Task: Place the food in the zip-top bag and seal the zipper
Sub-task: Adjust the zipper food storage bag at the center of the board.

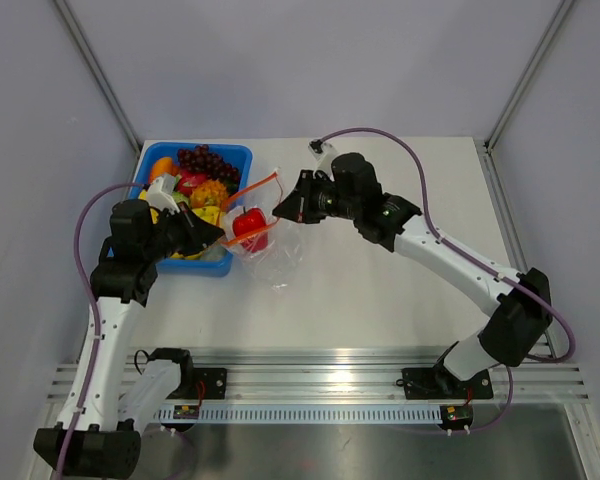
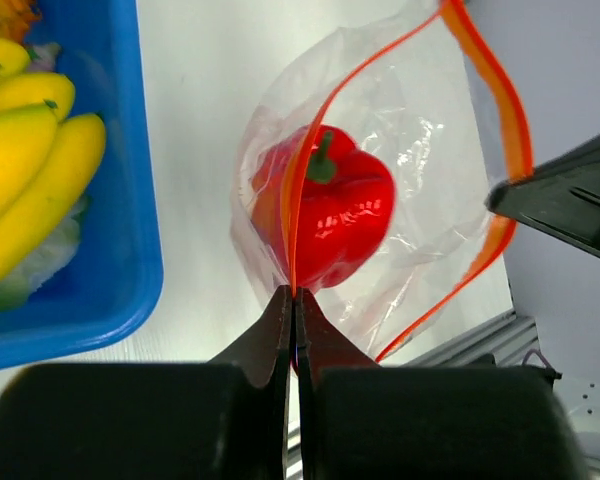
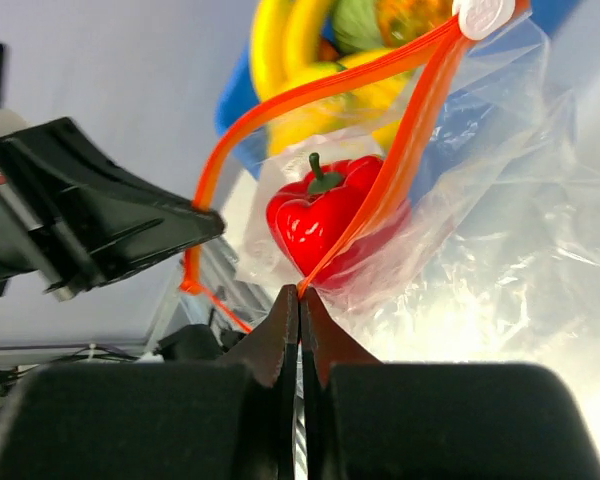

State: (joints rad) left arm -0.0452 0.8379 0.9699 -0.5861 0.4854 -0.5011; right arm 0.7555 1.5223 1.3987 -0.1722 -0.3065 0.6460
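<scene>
Left fingers [image 2: 290, 303] are pressed together, pinching one lip of the zipper [image 2: 302, 190]. Right fingers [image 3: 298, 298] are likewise closed on the other lip. The mouth of the zip-top bag [image 1: 272, 255] is spread open between the two. One red pepper [image 2: 342, 215] is inside the bag. The bag is toward the far-left corner of the surface [image 1: 380, 290], just beside the blue tray [image 1: 236, 152]. Bananas [image 2: 25, 180], grapes [image 1: 208, 160] and other toy fruit sit in the tray.
</scene>
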